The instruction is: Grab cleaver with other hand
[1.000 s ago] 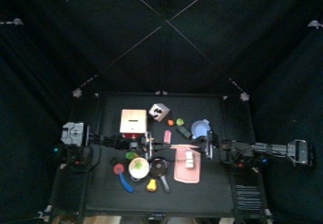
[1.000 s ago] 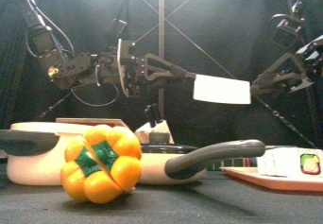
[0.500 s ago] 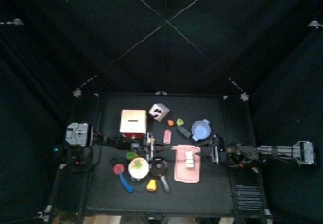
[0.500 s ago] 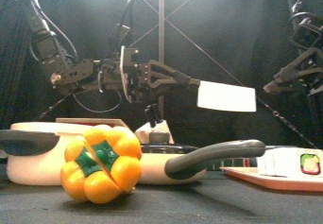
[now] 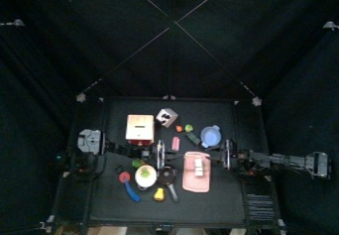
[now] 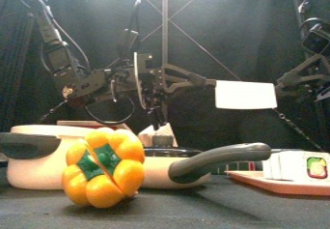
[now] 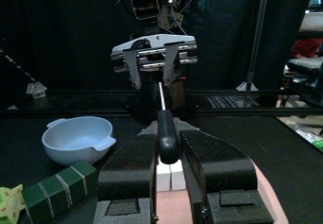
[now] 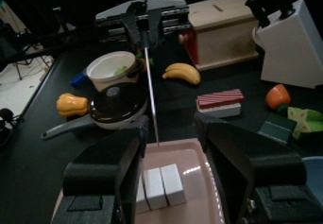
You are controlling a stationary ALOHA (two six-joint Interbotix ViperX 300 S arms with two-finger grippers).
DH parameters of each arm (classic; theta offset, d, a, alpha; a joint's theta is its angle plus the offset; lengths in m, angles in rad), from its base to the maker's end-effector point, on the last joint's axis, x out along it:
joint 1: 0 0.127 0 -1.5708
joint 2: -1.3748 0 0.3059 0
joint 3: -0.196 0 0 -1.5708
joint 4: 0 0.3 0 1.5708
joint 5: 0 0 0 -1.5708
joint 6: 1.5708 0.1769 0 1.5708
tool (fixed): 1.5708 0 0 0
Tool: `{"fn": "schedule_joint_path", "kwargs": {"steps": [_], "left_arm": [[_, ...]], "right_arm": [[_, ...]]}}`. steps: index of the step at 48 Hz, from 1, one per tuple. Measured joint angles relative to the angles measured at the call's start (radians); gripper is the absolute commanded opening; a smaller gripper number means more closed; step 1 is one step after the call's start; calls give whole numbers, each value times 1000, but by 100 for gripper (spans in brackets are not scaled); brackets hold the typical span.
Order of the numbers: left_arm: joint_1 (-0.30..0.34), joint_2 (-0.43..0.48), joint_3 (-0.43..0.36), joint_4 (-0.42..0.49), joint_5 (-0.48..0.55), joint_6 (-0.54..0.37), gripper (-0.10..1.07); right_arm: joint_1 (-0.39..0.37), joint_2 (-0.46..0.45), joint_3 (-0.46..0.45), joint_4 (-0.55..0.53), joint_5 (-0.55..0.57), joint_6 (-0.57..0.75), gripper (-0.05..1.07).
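1. Found the left end effector [image 7: 161, 157] pinching the cleaver [image 6: 245, 95] by its black handle, pressed in from both sides.
2. Saw the blade carried level in the air, straight ahead of that end effector and well above the tabletop [image 6: 194, 209]; judged this as a way of offering the cleaver across the middle.
3. Found the right end effector [image 8: 177, 138] spread wide and empty, just beyond the blade's far end, facing the left one head-on.
4. Noted the blade edge-on from either wrist, a thin line between the two end effectors; took this as lining it up with the gap of the spread jaws.
5. Judged the handover not yet done: no contact visible between the right end effector and the cleaver.
6. Spotted a pink board [image 8: 171, 171] with white blocks below and in front of the right end effector, and a pan [image 6: 194, 160] and yellow pepper [image 6: 103, 165] below the left; read the height as clearance over these.
7. Expected the need for a firm right-side grip ahead of any release, given the risk of a drop onto the things below.
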Motion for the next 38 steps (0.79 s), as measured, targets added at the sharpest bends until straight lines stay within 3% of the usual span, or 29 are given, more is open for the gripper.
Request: {"fn": "schedule_joint_path", "kwargs": {"steps": [17, 28, 38], "left_arm": [[0, 25, -35, -11, 0, 3, 51], [-2, 26, -37, -38, 0, 6, 51], [0, 32, -38, -41, 0, 6, 51]], "right_arm": [[17, 109, -44, -2, 0, 0, 78], [18, 117, -46, 2, 0, 0, 63], [20, 117, -44, 2, 3, 3, 58]]}}
